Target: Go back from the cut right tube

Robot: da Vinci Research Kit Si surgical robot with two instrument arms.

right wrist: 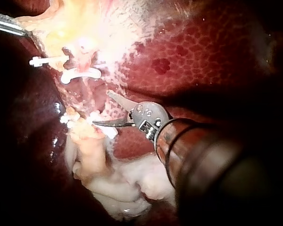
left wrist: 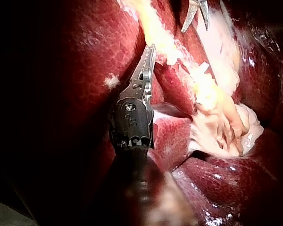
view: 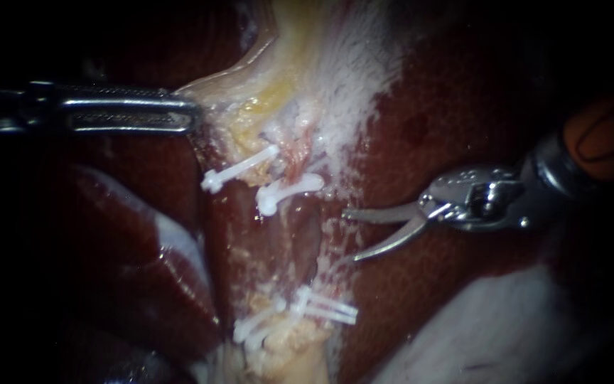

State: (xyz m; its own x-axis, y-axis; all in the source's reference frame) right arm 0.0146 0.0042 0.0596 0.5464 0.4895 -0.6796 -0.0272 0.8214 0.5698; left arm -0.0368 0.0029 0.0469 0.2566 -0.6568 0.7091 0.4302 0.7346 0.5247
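Observation:
My right instrument (view: 353,235) comes in from the right, its two curved blades open and holding nothing. They lie just right of the strip of tissue between the clips. Two white clips (view: 239,169) (view: 289,190) sit on the upper tube stumps (view: 296,158), and several white clips (view: 321,307) sit on the lower stumps. In the right wrist view the open blades of the right instrument (right wrist: 103,109) point at the lower clips (right wrist: 87,118). My left instrument (view: 179,114) is shut on the pale yellow tissue (view: 250,78) at the upper left. The left wrist view shows the left instrument (left wrist: 148,59) gripping that yellow strand (left wrist: 162,40).
Dark red liver (view: 463,92) surrounds the field. Whitish tissue (view: 506,320) lies at the lower right, under the right instrument's shaft. A glossy liver lobe (view: 143,263) fills the lower left. A frayed white film (view: 353,78) covers the tissue above the upper clips.

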